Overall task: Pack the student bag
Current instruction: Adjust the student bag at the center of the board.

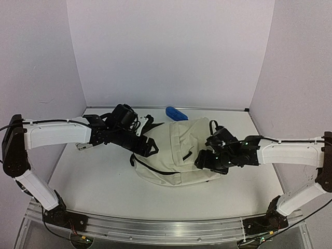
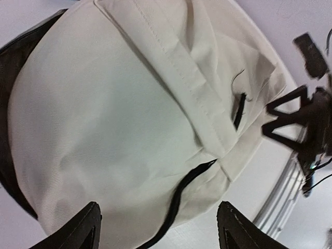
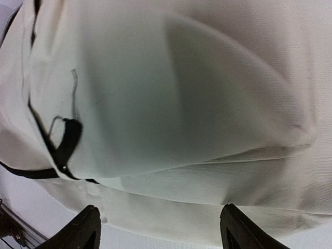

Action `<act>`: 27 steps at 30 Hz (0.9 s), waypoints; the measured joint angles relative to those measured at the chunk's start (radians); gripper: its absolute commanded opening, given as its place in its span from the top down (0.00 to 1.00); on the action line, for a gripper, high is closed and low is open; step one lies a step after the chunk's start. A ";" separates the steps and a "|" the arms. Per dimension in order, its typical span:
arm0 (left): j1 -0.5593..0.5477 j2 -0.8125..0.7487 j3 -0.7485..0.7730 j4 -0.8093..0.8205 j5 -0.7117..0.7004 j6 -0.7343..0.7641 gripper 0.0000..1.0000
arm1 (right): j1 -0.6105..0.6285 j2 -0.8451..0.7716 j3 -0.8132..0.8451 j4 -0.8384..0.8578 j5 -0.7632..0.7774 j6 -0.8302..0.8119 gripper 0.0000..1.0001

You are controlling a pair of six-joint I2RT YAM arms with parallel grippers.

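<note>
Large cream fabric backpack [image 1: 174, 150]: plain off-white cloth, unpatterned, with self-coloured stitched seams. Curved zipper line [image 2: 179, 199] and small pull tab [image 2: 239, 110]: black. Small oblong object [image 1: 176, 113] behind the backpack: solid bright blue. Flat table top [image 1: 98, 176]: white. Backdrop walls [image 1: 171, 46]: pale lilac. Left arm [image 1: 57, 134] and right arm [image 1: 290, 153]: white shells, black joints. Front metal rail [image 1: 155, 228]: silver-grey.

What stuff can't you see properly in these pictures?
- Inside the student bag: no view looks into it; fabric covers everything.
- Blue object, top view: too small to name; the bag may hide its near end.
- Bag's right side, top view: covered by the right arm.
- Right wrist view: blurry, and the top and right edges cut the bag off.
</note>
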 measured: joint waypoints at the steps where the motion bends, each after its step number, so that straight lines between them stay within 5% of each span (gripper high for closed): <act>1: -0.003 0.000 0.000 -0.022 -0.034 0.021 0.16 | -0.018 -0.017 -0.007 -0.017 0.011 0.009 0.18; 4: -0.008 0.004 0.002 -0.080 -0.156 0.061 0.06 | -0.071 -0.074 -0.018 -0.053 0.044 0.029 0.13; 10: 0.043 0.074 0.058 -0.137 -0.282 0.020 0.05 | -0.139 -0.139 -0.041 -0.074 0.112 0.054 0.06; 16: 0.193 0.147 0.075 -0.086 -0.164 -0.102 0.07 | -0.146 -0.117 -0.099 -0.087 0.147 0.055 0.25; 23: 0.219 0.237 0.079 -0.020 -0.041 -0.190 0.63 | -0.150 -0.087 -0.142 0.008 0.145 0.027 0.70; 27: 0.218 0.258 0.077 -0.005 -0.018 -0.211 0.95 | -0.150 -0.071 -0.146 0.061 0.143 -0.005 0.86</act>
